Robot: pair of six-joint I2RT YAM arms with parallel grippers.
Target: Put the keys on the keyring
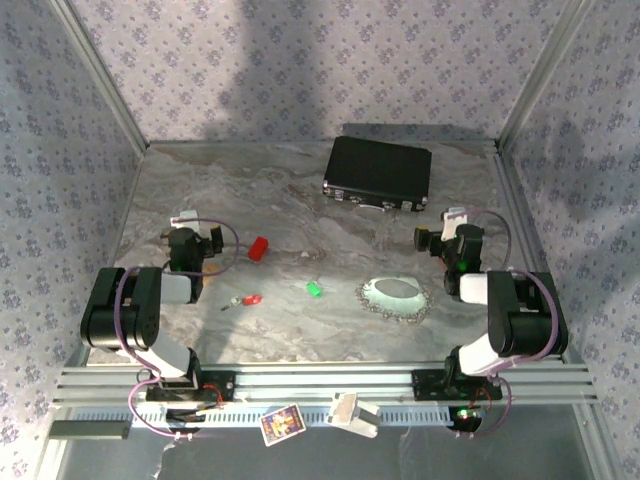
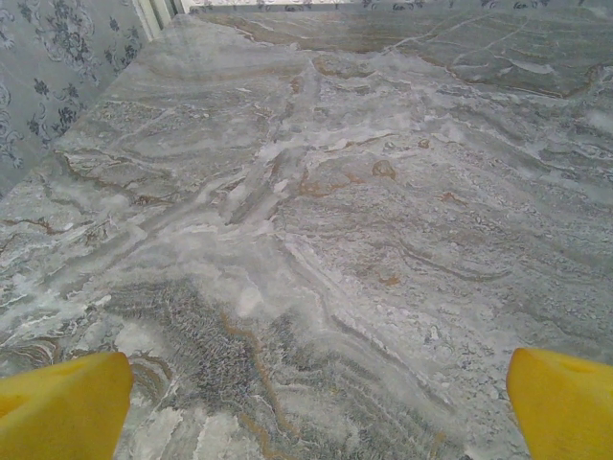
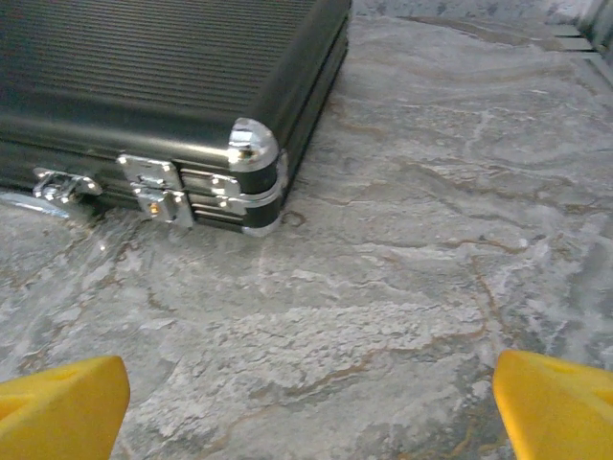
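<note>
Seen from above, the marble-patterned table (image 1: 300, 215) has all the parts lying loose on it. The red key (image 1: 250, 300) lies in the lower left of the frame, near the left arm's elbow, with its short silvery shaft pointing left. The green key (image 1: 314, 289) lies close to the middle of the frame, apart from the red one. The keyring (image 1: 393, 290), a pale oval edged with beaded chain, lies flat to the right of centre, near the right arm and touching neither key. A red block (image 1: 258, 248) sits above the red key, and a black case (image 1: 378, 172) lies shut toward the top of the frame, right of centre. The left gripper (image 1: 195, 225) is at the left of the frame, to the left of the red block, spread wide and holding nothing. Its wrist camera shows two yellow fingertips (image 2: 57, 407) in the bottom corners with bare marble between them. The right gripper (image 1: 450, 225) is at the right of the frame, below the case's right end, also wide open and empty. In its wrist view the yellow tips sit in the bottom corners over bare tabletop, with the case's chrome corner and latches in the upper left. On the rail (image 1: 400, 385) at the bottom of the overhead view lie a small picture card (image 1: 282, 423) and a white piece (image 1: 352, 412).
</note>
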